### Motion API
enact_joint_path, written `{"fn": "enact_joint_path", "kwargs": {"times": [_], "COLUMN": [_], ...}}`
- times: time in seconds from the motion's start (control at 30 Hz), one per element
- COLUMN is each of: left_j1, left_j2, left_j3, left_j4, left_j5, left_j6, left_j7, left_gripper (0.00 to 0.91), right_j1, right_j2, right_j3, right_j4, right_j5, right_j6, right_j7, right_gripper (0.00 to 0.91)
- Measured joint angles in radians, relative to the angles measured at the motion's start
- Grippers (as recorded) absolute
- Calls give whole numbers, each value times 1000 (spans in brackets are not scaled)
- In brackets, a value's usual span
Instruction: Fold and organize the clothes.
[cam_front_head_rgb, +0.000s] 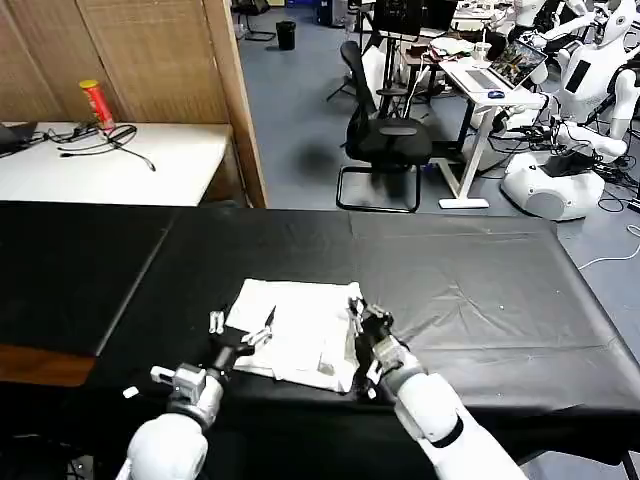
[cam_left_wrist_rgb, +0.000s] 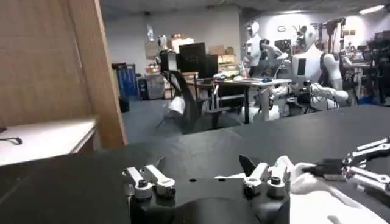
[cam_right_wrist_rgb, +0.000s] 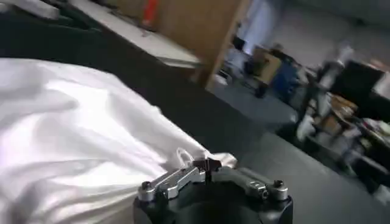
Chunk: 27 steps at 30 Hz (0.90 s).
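Observation:
The white T-shirt (cam_front_head_rgb: 300, 325) lies folded in a rough rectangle, plain side up, near the front of the black table (cam_front_head_rgb: 480, 290). My left gripper (cam_front_head_rgb: 242, 322) is open at the shirt's left edge, one finger over bare table and the other over the cloth (cam_left_wrist_rgb: 320, 198); in the left wrist view the left gripper (cam_left_wrist_rgb: 204, 176) holds nothing. My right gripper (cam_front_head_rgb: 357, 312) is shut at the shirt's right edge. In the right wrist view the right gripper (cam_right_wrist_rgb: 208, 165) has its black tips meeting just over a corner of the shirt (cam_right_wrist_rgb: 73, 140), beside a small cloth loop (cam_right_wrist_rgb: 183, 157).
The table's front edge runs just under both wrists. Black tabletop stretches left, right and behind the shirt. A white side table (cam_front_head_rgb: 110, 165) with a red can (cam_front_head_rgb: 97, 103) and cables stands at the back left, in front of a wooden partition (cam_front_head_rgb: 235, 90). An office chair (cam_front_head_rgb: 385, 135) stands behind.

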Motion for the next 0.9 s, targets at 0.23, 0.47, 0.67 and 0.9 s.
{"fn": "enact_joint_path", "kwargs": {"times": [0.23, 0.47, 0.67, 0.9], "left_j1": [-5, -2, 0, 11], "left_j2": [-1, 1, -3, -4], "left_j3": [0, -7, -7, -10], "left_j4": [1, 5, 8, 9], "left_j5": [-3, -4, -1, 3], "left_j6": [-2, -5, -7, -14], "left_j7": [0, 0, 0, 1], "left_gripper": [878, 878, 878, 878], "right_j1": [-61, -155, -219, -239], "right_j2": [-48, -121, -154, -151], "right_j3": [33, 19, 0, -13], "right_j4": [111, 220, 260, 260], "right_j5": [174, 198, 170, 157], "right_j6": [-67, -54, -36, -35], "right_j7": [-37, -90, -116, -117], "right_gripper": [878, 878, 878, 673]}}
